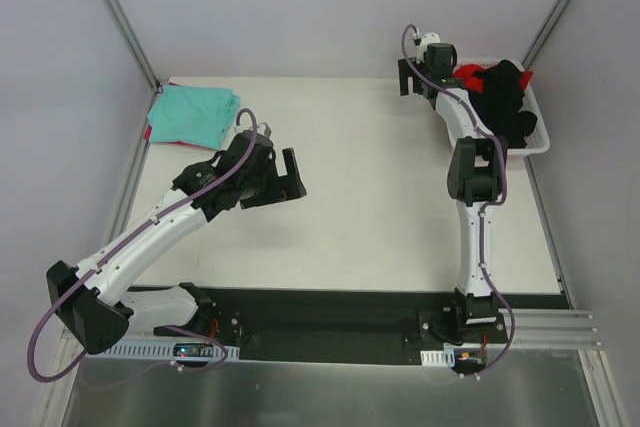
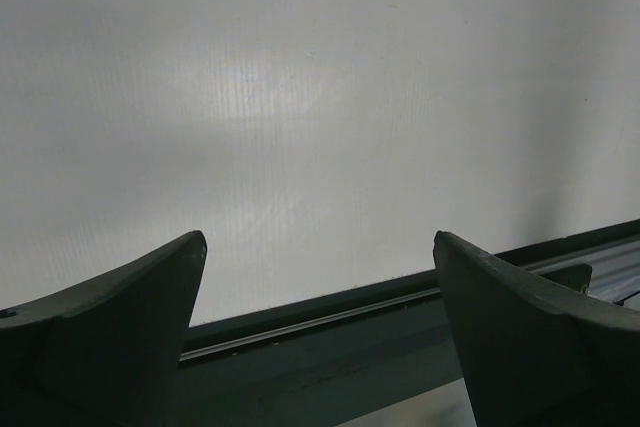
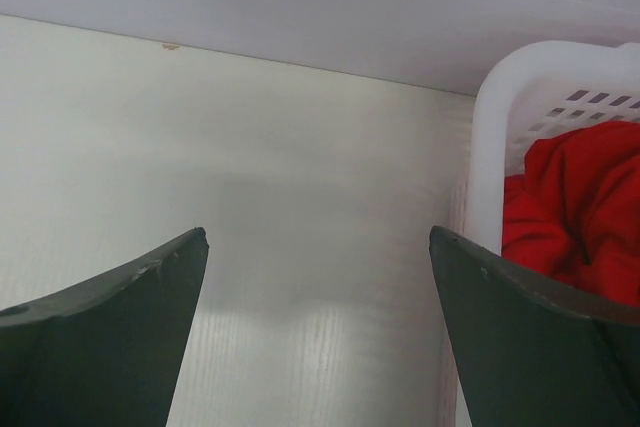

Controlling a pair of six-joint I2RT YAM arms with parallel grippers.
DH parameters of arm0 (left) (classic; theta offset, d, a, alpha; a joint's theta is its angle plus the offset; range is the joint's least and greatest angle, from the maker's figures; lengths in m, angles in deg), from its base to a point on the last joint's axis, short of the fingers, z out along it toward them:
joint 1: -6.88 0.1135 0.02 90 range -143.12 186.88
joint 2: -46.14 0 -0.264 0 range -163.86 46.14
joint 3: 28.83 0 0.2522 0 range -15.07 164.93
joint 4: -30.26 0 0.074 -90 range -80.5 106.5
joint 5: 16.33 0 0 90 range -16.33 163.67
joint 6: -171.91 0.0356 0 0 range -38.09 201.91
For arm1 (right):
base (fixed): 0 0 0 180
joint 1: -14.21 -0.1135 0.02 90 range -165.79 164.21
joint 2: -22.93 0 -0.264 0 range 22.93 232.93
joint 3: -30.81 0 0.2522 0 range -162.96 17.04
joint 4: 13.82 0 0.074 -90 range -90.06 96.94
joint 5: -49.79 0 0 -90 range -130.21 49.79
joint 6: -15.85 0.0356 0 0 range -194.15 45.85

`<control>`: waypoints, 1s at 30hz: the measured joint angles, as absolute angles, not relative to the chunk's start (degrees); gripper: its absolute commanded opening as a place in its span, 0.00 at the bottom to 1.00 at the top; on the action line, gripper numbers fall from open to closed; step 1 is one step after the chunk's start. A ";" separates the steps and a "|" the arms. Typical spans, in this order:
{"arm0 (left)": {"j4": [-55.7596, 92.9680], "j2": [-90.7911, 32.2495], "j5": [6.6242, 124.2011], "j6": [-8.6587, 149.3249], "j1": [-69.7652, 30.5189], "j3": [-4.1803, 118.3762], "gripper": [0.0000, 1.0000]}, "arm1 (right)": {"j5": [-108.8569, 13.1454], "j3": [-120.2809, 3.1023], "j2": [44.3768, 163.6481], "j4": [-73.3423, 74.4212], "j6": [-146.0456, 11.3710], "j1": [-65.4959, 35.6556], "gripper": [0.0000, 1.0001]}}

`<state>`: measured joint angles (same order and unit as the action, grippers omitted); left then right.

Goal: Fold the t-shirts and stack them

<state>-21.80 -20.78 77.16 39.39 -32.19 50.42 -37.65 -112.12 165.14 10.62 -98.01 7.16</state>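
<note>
A folded teal t-shirt (image 1: 193, 115) lies at the table's back left corner, with a pink edge (image 1: 149, 133) showing under it. A black t-shirt (image 1: 505, 102) and a red t-shirt (image 1: 470, 74) are heaped in the white basket (image 1: 537, 143) at the back right. My left gripper (image 1: 290, 179) is open over the bare table, to the right of the teal shirt, and holds nothing (image 2: 320, 237). My right gripper (image 1: 416, 82) is open and holds nothing, just left of the basket. In the right wrist view the gripper (image 3: 318, 232) has the basket rim (image 3: 490, 147) and the red shirt (image 3: 580, 197) at its right.
The white table (image 1: 370, 197) is walled by grey panels at the back and sides. A dark rail (image 2: 330, 332) along the table's edge shows between my left fingers. Both arm bases sit on a black plate (image 1: 330, 322) at the near edge.
</note>
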 measured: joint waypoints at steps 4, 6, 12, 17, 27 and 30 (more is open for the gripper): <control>-21.80 -20.78 77.16 39.39 -32.19 50.42 0.97 | -37.71 -112.12 165.14 10.36 -97.59 9.13 0.96; -21.80 -20.82 77.16 39.39 -32.19 50.44 0.97 | -37.60 -112.05 165.14 10.25 -97.55 9.91 0.96; -21.78 -21.09 77.16 39.39 -32.21 50.44 0.97 | -37.65 -111.38 165.14 9.94 -97.07 10.98 0.97; -21.78 -21.09 77.16 39.37 -32.52 50.44 0.97 | -41.73 -108.60 163.66 10.56 -93.44 10.85 0.97; -21.28 -21.00 77.16 39.02 -34.09 50.27 0.98 | -40.20 -104.77 147.61 17.11 -90.75 10.57 0.97; -20.36 -20.06 77.16 38.93 -34.07 49.07 0.98 | -34.74 -100.32 140.40 15.71 -90.71 12.49 0.99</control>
<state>-20.36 -20.06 77.16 38.93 -34.07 49.07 -34.74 -100.32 140.40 15.71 -90.71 12.49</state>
